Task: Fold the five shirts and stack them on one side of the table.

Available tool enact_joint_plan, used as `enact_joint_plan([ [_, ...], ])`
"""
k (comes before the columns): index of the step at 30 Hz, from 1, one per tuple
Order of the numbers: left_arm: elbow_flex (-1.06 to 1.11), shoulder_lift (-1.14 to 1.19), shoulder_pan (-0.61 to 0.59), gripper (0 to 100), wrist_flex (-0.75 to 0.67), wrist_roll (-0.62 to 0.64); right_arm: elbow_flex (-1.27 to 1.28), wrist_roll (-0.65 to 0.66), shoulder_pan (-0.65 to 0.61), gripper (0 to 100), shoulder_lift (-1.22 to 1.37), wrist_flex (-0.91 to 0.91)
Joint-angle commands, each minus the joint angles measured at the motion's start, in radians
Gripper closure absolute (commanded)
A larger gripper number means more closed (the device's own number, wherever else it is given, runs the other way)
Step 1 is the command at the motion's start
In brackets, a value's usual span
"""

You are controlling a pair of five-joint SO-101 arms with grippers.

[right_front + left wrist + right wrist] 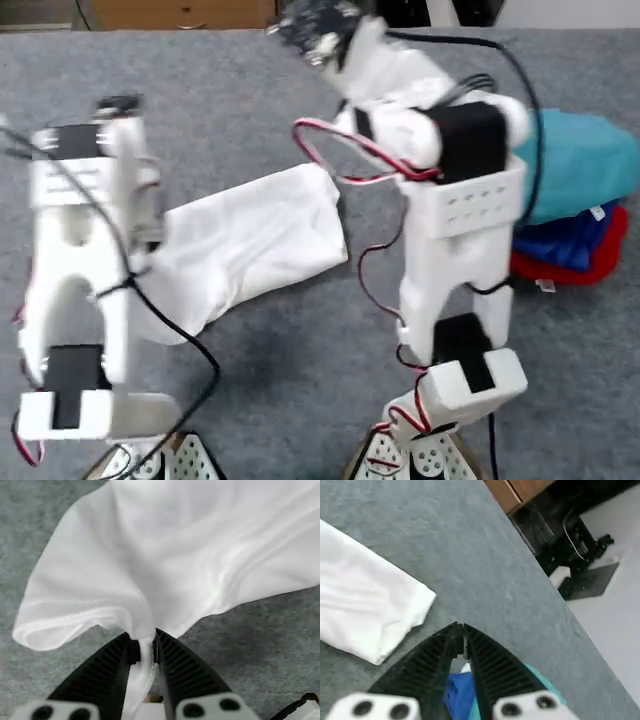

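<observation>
One white shirt [200, 555] edge pinched in left pincer [145, 647]; right pincer [461, 640] closed, empty, clear of shirt.

A loose shirt [250, 245] lies in the middle of the worktop [300, 370], its end nearest the left edge pinched in the left hand [145, 650]. A stack of 3 folded shirts [580, 200] sits at the right edge.

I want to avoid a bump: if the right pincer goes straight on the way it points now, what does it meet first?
Probably the bare grey table, just beside the corner of the white shirt; depth is hard to judge. The right pincer is shut.
</observation>
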Motion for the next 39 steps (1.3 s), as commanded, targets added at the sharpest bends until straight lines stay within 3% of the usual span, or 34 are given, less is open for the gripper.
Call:
enact_joint_plan([
  [1, -0.044, -0.03, 0.213, 98, -0.071, 0.13, -0.044, -0.011, 0.097, 99.6, -0.053, 0.005],
  [8, -0.126, 0.079, 0.442, 98, -0.29, 0.29, -0.035, -0.012, 0.278, 99.6, -0.076, 0.012],
  [13, -0.269, 0.22, 0.47, 98, -0.396, 0.374, -0.035, -0.012, 0.323, 99.6, -0.076, 0.012],
  [23, -0.528, 0.481, 0.474, 98, -0.371, 0.439, 0.007, 0.005, 0.288, 99.6, -0.07, 0.008],
  [25, -0.571, 0.49, 0.474, 92, -0.316, 0.436, 0.031, 0.003, 0.288, 99.5, -0.068, 0.006],
  [28, -0.632, 0.486, 0.462, 76, -0.219, 0.442, 0.064, 0.003, 0.286, 99.3, -0.068, 0.003],
  [30, -0.697, 0.483, 0.436, 72, -0.16, 0.443, 0.088, 0.005, 0.268, 99.5, -0.067, -0.005],
  [35, -0.956, 0.478, 0.285, 79, 0.009, 0.434, 0.22, 0.017, 0.183, 99.5, -0.067, -0.015],
  [39, -0.899, 0.506, 0.091, 89, 0.018, 0.434, 0.39, 0.002, 0.039, 99.5, -0.067, -0.04],
])
